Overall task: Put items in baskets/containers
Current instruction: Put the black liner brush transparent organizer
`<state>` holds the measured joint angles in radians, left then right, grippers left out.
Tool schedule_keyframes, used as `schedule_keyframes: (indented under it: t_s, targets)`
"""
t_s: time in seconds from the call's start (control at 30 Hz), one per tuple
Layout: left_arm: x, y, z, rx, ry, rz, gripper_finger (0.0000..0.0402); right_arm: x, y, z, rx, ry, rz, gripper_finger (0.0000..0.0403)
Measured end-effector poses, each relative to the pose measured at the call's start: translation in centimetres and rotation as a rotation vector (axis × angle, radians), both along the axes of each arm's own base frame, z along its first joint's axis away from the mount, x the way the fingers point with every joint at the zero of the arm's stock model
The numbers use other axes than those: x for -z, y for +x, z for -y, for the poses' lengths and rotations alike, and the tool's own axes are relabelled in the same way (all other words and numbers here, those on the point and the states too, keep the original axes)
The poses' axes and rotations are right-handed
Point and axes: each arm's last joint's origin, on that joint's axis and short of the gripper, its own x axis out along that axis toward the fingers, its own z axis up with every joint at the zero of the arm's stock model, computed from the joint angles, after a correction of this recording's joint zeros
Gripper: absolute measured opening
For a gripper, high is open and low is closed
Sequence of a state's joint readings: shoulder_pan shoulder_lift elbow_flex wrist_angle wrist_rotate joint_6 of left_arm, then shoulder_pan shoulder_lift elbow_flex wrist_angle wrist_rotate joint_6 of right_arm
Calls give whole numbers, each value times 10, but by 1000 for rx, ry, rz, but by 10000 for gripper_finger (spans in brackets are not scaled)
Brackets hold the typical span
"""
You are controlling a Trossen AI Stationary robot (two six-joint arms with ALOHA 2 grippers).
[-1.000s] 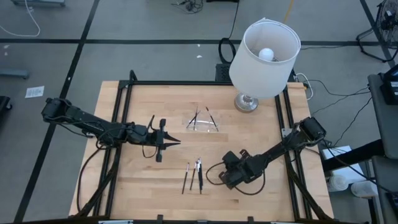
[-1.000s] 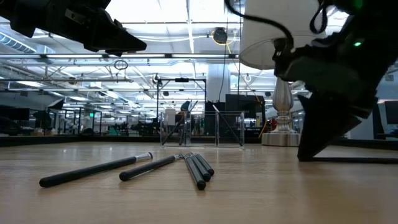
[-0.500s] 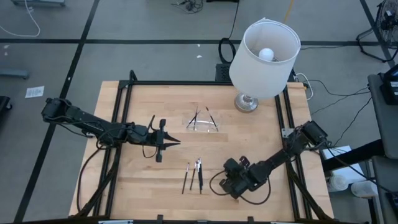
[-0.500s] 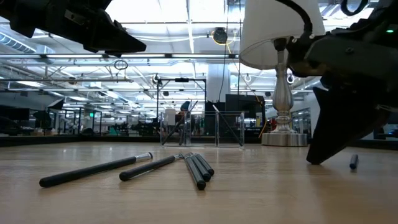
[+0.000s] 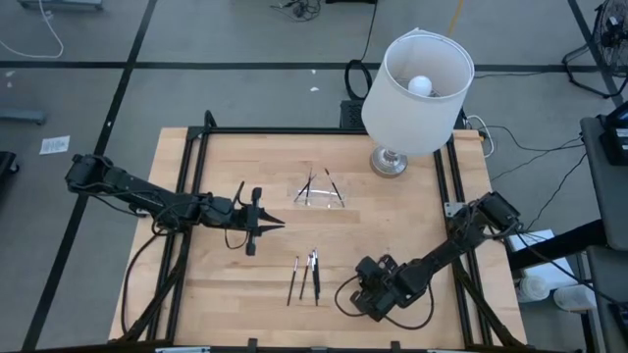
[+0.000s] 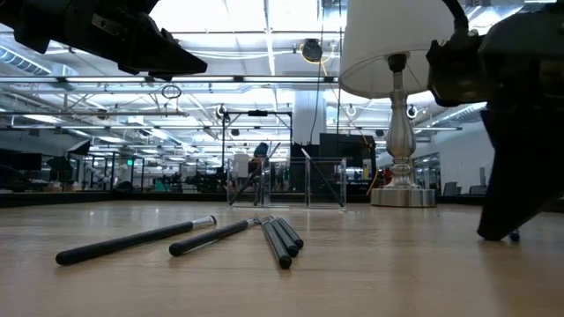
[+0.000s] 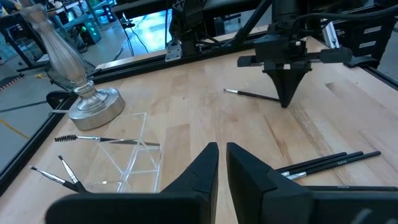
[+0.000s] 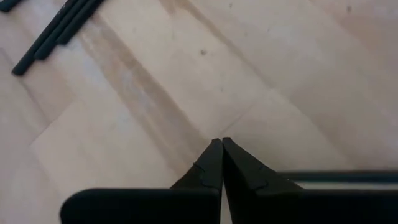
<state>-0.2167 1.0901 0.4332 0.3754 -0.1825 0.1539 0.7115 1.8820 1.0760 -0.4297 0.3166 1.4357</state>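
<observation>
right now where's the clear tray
In the high view the clear tray sits toward the table's far middle, just left of the lamp base, with the loose sticks lying nearer the front edge.

A pale wooden worktop with a black frame carries a cluster of thin dark sticks near its front edge, a clear plastic tray holding a few more sticks mid-board, and a white-shaded lamp at the back.

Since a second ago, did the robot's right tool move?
Yes. In the high view the right tool has slid toward the table's near edge, farther from the lamp base, staying shut.
</observation>
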Motion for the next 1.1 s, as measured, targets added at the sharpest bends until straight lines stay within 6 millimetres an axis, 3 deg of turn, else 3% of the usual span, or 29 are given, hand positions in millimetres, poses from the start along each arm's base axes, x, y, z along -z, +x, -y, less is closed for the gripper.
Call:
schedule_keyframes:
  t_s: [0.27, 0.73, 0.97, 1.1]
  targets:
    - [0, 0, 0, -1, -2, 0, 42, -4, -9, -7, 26, 64, -36, 0]
    - [0, 0, 0, 0, -1, -5, 42, -12, -44, -19, 161, 85, -165, 0]
    - [0, 0, 0, 0, -1, -5, 42, -13, -63, -2, 290, -92, -301, 0]
    - [0, 0, 0, 0, -1, -5, 42, -14, -61, 6, 289, -194, -238, 0]
